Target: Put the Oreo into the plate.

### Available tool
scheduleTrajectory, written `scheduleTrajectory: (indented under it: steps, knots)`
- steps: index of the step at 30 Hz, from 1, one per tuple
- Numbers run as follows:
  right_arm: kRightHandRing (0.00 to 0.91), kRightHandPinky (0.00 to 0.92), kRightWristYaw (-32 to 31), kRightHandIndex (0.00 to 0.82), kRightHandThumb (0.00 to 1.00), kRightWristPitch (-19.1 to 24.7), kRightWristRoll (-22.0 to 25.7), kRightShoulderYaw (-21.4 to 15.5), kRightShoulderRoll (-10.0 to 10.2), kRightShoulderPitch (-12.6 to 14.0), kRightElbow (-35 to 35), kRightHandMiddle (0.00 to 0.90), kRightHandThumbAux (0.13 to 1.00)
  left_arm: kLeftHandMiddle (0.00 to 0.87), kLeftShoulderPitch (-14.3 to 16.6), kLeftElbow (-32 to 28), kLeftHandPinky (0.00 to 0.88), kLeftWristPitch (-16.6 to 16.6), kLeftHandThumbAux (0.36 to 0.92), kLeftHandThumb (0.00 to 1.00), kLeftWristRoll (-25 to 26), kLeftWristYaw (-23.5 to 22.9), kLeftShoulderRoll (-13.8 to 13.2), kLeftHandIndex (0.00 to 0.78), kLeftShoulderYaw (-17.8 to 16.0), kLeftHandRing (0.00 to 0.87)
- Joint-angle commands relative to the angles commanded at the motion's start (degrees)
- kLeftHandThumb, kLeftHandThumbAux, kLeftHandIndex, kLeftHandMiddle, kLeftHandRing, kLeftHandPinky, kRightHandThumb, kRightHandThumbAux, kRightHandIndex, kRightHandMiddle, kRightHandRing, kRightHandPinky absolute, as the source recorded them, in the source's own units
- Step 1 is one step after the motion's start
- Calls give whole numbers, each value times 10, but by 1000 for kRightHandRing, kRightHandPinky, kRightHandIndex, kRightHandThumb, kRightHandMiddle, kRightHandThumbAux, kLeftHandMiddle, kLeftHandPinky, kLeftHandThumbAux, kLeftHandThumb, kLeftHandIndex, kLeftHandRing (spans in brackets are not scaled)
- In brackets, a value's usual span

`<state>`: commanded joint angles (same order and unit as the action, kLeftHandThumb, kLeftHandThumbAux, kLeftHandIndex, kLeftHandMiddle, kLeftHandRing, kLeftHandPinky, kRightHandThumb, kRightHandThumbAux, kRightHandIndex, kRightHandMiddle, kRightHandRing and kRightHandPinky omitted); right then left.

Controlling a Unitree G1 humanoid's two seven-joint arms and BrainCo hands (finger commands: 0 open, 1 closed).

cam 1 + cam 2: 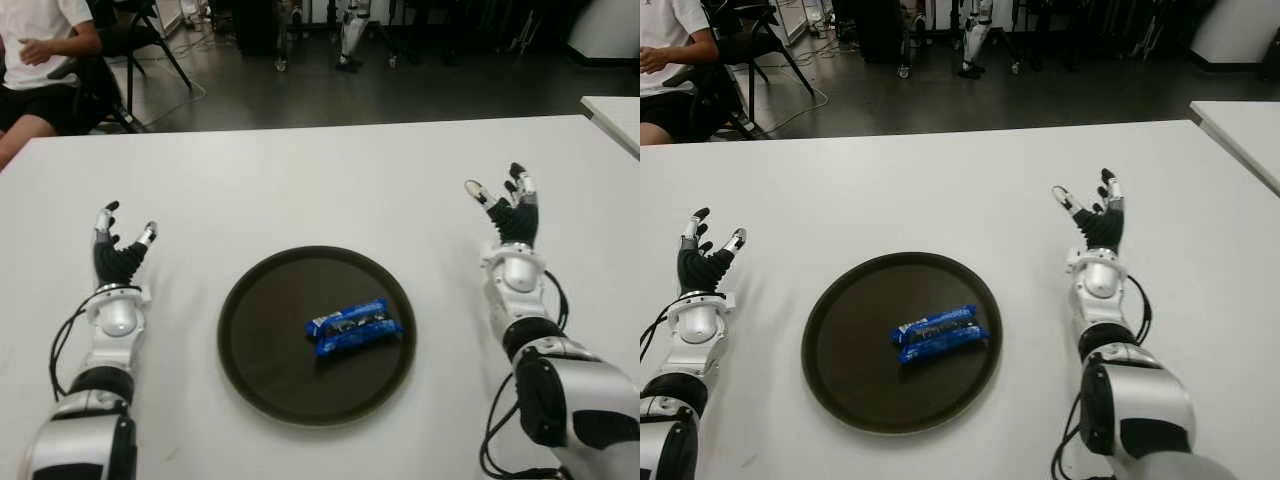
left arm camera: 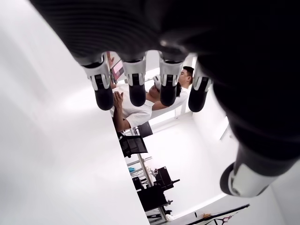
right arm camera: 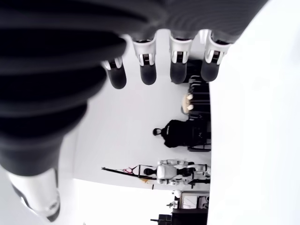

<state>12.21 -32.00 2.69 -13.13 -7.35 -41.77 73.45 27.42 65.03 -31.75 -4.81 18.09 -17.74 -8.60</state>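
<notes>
Eye views are showing the Oreo [image 1: 354, 328] lying crosswise in the plate [image 1: 260, 360], between my left hand [image 1: 118, 252] and right hand [image 1: 508, 205], both spread empty.

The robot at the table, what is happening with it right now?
Nothing is being handled now. The blue Oreo pack already lies inside the dark round plate on the white table. The left hand shows left of the plate, the right hand right of it, both open and holding nothing.
</notes>
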Motion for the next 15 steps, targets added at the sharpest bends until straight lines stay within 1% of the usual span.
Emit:
scheduleTrajectory:
  steps: [5, 11, 15]
  knots:
    - [0, 0, -2, 28, 0, 31, -6, 4, 2, 0, 7, 0, 698, 0, 1, 0, 0, 2, 668, 0, 4, -4, -1, 0, -2, 0]
    - [0, 0, -21, 24, 0, 76, -15, 10, -6, 3, 24, 0, 684, 0, 4, 4, 0, 9, 670, 0, 8, -6, -1, 0, -7, 0]
    - [0, 0, -33, 14, 0, 87, -25, 18, -10, 5, 24, 0, 684, 0, 3, 5, 0, 7, 676, 0, 8, -6, -2, 0, -8, 0]
